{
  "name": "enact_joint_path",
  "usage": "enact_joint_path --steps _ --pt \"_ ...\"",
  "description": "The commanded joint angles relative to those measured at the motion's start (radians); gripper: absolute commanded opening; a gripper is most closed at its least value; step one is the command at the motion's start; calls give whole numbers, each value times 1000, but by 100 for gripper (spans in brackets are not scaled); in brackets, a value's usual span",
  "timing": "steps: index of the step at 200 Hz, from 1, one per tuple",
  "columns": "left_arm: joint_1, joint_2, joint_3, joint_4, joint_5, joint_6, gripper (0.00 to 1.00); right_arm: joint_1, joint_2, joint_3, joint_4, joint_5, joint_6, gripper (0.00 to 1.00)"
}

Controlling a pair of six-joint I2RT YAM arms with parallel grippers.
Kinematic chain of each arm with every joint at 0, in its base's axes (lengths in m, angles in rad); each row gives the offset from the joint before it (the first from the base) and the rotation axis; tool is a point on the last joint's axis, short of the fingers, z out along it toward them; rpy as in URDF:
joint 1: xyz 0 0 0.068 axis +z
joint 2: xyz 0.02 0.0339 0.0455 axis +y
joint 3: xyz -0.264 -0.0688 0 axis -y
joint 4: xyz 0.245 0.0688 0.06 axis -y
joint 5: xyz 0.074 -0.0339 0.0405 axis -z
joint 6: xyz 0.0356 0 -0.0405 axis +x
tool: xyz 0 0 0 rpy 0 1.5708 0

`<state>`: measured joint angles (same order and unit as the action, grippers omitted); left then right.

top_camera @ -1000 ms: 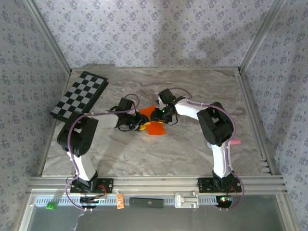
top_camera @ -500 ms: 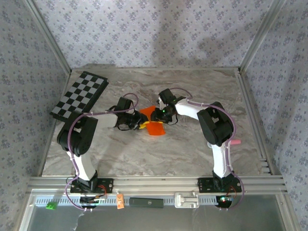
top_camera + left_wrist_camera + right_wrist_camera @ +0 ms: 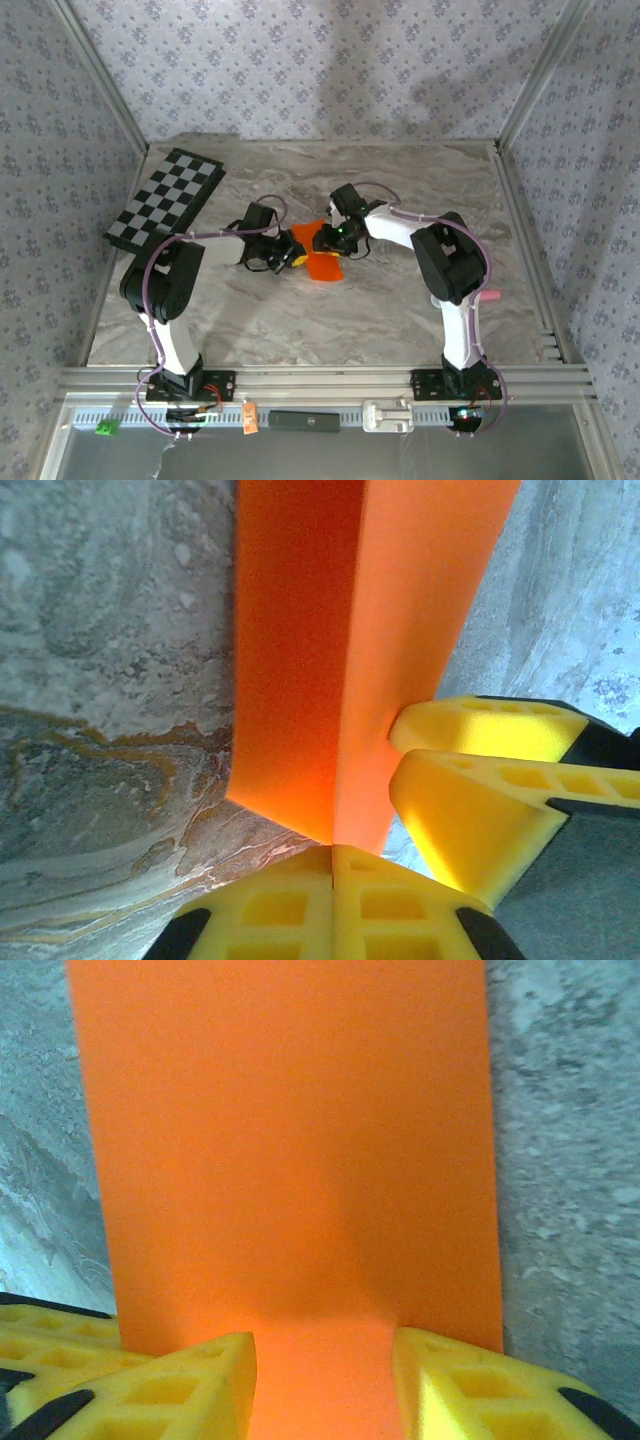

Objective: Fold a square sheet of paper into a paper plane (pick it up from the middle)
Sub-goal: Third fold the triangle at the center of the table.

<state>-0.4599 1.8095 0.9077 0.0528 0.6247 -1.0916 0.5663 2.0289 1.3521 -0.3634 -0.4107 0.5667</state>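
Obs: square sheet of paper [image 3: 290,1160] is thin orange paper, matt and smooth, with one sharp crease. Bench [image 3: 100,630]: grey marble-pattern top, smooth, faint sheen. Left end effector [image 3: 333,865] fingers [image 3: 270,910]: yellow matt plastic with moulded recesses. Frame rails [image 3: 320,380]: bare aluminium, satin.

A black-and-white checkerboard [image 3: 165,200] is seen at the far-left corner of the marbled table [image 3: 300,320], enclosed by patterned wallpaper [image 3: 300,70].

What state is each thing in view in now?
bright orange thin paper sheet: creased, pinched at its fold
left gripper: shut on the sheet
right gripper: open, sheet between its fingers
black-and-white checkerboard: far left, untouched
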Motion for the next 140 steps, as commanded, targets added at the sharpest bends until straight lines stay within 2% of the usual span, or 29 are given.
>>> enact_joint_path --steps 1,13,30,47,89,140 --pt "3 10 35 -23 15 -1 1 -12 -88 -22 -31 46 7 46" --pt "4 8 39 -32 14 -3 0 -13 -138 -46 -3 81 -13 54" --pt "6 5 47 -48 12 -8 0 -5 -199 -93 49 151 -100 56" --pt "6 4 62 -67 13 -8 0 1 -230 -123 67 204 -190 62" --pt "9 8 93 -115 20 -8 0 34 -330 -263 204 260 -363 75" --pt "13 17 111 -140 32 -13 0 146 -405 -405 369 303 -621 81"
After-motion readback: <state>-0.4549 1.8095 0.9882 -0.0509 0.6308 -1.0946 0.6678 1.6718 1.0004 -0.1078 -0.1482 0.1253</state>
